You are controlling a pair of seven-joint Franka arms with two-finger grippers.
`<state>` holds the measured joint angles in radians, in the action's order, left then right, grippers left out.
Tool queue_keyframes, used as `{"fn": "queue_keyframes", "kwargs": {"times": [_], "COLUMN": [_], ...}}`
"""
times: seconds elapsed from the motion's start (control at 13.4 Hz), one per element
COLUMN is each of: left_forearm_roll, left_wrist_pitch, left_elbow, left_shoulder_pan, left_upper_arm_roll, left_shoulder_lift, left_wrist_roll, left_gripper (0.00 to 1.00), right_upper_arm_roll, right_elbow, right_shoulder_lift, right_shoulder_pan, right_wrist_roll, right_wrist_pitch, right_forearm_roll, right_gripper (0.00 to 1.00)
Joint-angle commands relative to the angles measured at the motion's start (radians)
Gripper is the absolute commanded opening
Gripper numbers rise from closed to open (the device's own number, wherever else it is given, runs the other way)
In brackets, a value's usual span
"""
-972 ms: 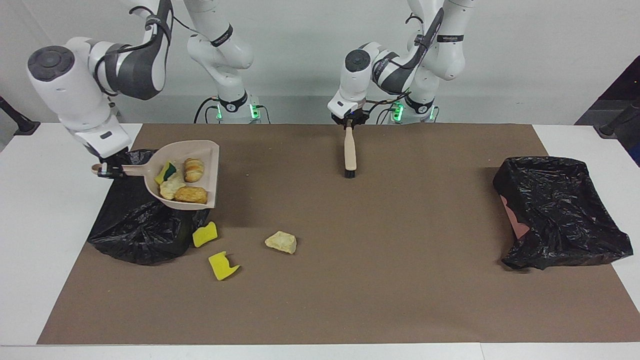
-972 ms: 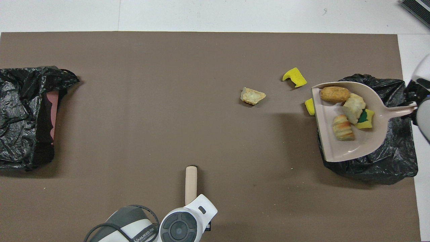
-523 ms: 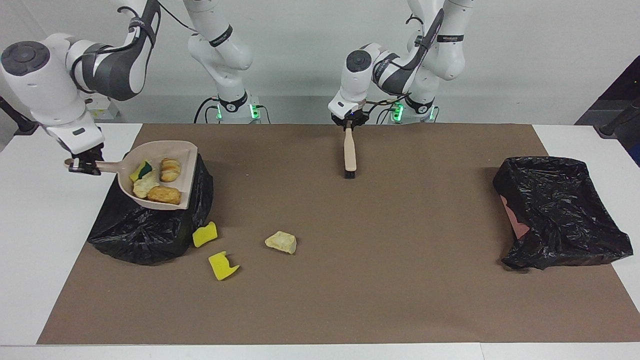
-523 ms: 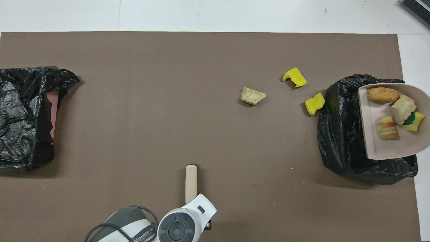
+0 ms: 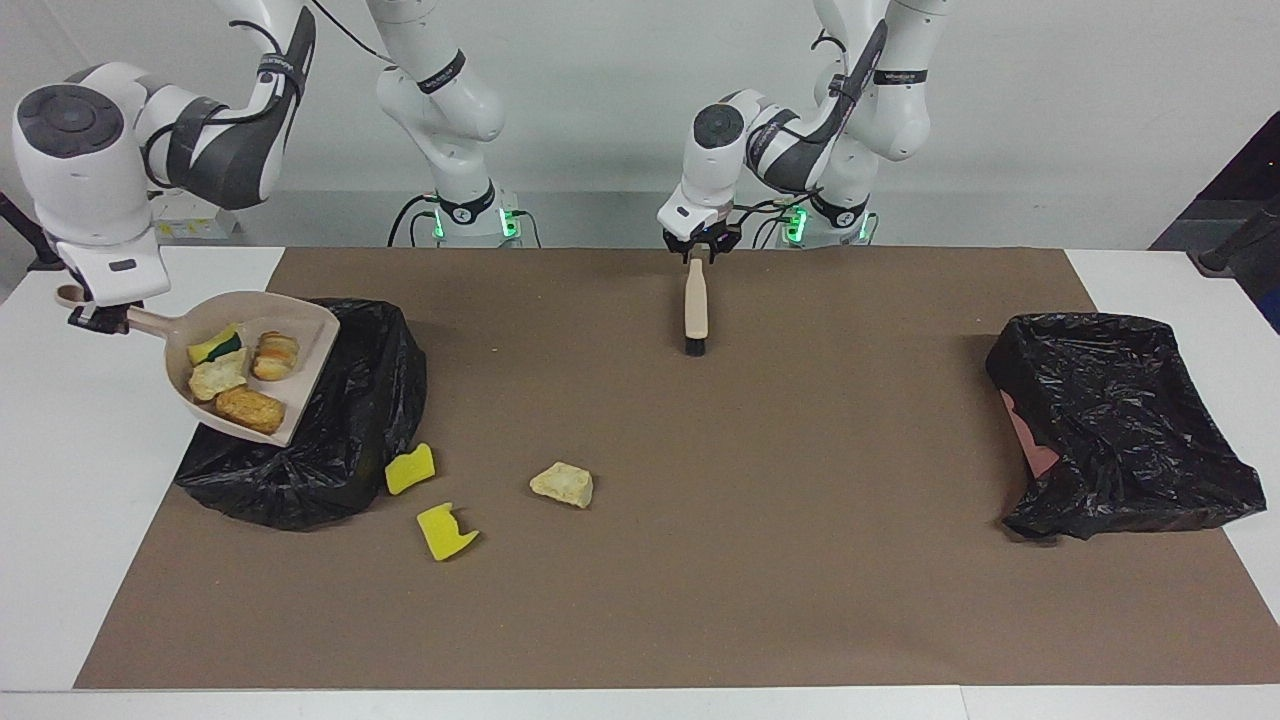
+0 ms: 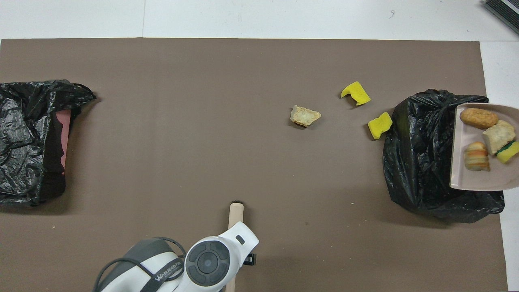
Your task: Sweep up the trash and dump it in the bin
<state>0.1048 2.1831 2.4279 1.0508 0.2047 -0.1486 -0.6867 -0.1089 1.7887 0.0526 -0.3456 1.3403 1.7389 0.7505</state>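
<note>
Meanwhile the right gripper (image 5: 100,318) grips the handle of the smooth beige dustpan (image 5: 300,390), four trash scraps (image 5: 240,375) inside, tilted over the crinkled black bin bag's (image 5: 350,430) rim. Beneath the left gripper (image 5: 700,250), fingers spread, lies the brush (image 5: 696,310). Three more scraps (image 5: 445,531) dot bare brown mat (image 5: 800,500) between.

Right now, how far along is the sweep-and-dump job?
Swept: four scraps in the dustpan. In hand: right gripper holds it over the bin's edge, undumped. To do: two sponge pieces and a beige chunk on the mat; left gripper open at the brush.
</note>
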Motion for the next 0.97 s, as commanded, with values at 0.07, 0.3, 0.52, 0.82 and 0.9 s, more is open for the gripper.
{"fn": "queue_keyframes", "kwargs": {"times": [0.07,0.3,0.52,0.82,0.9], "left_forearm_roll": [-0.131,-0.131,-0.132,-0.163,-0.163], "left_wrist_pitch": [-0.11,-0.201,-0.296,-0.364,-0.394], "left_elbow": [-0.217,-0.381,-0.547,-0.654,-0.69], "left_shoulder_pan": [-0.136,-0.299,-0.435,-0.55,-0.586], "left_upper_arm_roll": [-0.001,-0.001,0.001,0.004,0.005], "left_shoulder_lift": [0.064,0.053,0.07,0.067,0.067], "left_wrist_roll": [0.064,0.255,0.433,0.562,0.616], "left_gripper": [1.0,1.0,1.0,1.0,1.0], "right_upper_arm_roll": [-0.005,-0.006,-0.006,-0.015,-0.015], "right_elbow": [0.038,0.046,0.104,0.063,0.04], "right_shoulder_lift": [-0.051,-0.062,-0.102,-0.103,-0.103], "right_shoulder_pan": [0.046,0.069,0.097,0.12,0.125], "right_wrist_roll": [-0.105,-0.105,-0.105,-0.043,-0.015], "right_wrist_pitch": [-0.137,-0.215,-0.226,-0.216,-0.216], "right_forearm_roll": [0.084,0.145,0.232,0.288,0.288], "right_gripper": [0.0,0.0,0.0,0.0,0.0]}}
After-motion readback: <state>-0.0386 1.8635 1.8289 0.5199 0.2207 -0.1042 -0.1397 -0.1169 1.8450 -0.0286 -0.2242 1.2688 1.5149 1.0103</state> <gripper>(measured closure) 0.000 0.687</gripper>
